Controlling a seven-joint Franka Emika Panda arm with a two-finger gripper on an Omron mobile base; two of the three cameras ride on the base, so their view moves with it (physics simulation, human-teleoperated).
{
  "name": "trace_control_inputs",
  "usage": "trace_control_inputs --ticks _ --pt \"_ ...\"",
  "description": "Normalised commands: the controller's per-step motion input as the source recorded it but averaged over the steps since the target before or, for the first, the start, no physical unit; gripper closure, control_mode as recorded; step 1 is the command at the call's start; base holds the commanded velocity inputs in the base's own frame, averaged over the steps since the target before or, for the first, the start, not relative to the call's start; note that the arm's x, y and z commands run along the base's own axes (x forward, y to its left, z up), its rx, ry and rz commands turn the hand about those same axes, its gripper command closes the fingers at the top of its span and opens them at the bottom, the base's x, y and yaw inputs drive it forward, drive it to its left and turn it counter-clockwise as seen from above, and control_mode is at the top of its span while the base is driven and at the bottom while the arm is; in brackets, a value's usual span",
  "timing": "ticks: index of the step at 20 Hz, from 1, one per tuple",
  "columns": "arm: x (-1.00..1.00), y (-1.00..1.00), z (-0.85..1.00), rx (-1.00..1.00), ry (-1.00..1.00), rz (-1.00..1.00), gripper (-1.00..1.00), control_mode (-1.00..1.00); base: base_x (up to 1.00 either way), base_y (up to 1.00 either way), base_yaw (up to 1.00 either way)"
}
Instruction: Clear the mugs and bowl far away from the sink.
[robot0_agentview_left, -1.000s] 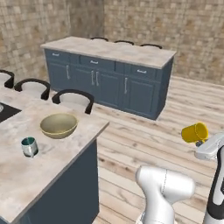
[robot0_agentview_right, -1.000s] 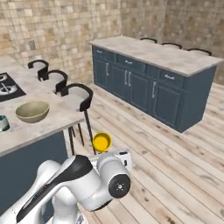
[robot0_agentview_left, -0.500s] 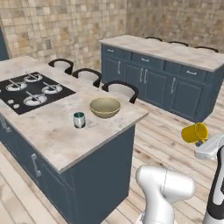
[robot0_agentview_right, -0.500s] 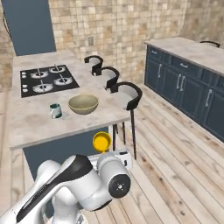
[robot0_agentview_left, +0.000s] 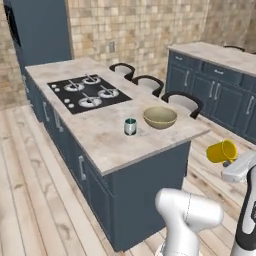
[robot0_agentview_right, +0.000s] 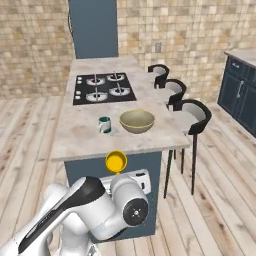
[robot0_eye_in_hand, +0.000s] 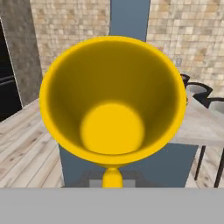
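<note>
Beside the island counter (robot0_agentview_left: 115, 145), out over the wood floor, the yellow mug (robot0_agentview_left: 221, 151) is carried in the air, clamped in the closed gripper (robot0_agentview_left: 234, 165). From the left base camera the mug lies on its side, its long axis near level and its mouth turned away from the island. From the right base camera the yellow mug (robot0_agentview_right: 116, 161) shows its round open mouth, in front of the island's blue end panel. The hand camera looks straight into the yellow mug (robot0_eye_in_hand: 113, 98): plain glossy yellow, flaring from a small flat bottom to a wide rim, with the handle at the lower edge; the fingertips are hidden.

On the counter the teal mug (robot0_agentview_left: 130, 126) stands upright just beside the olive-tan bowl (robot0_agentview_left: 160, 117), apart from it. A black stovetop (robot0_agentview_left: 89, 92) sits farther along, and three dark stools (robot0_agentview_right: 192, 117) line the far side.
</note>
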Motion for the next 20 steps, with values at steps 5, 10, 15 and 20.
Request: trace_control_inputs --ticks 5,10,15,20 --pt "0.0 0.0 0.0 0.0 0.0 0.0 1.0 1.0 0.09 0.0 0.39" --pt "0.0 0.0 0.0 0.0 0.0 0.0 1.0 1.0 0.34 0.0 0.36" --pt "0.0 0.0 0.0 0.0 0.0 0.0 1.0 1.0 0.58 0.0 0.3" --pt "0.0 0.0 0.0 0.0 0.0 0.0 1.0 1.0 0.64 -0.03 0.25"
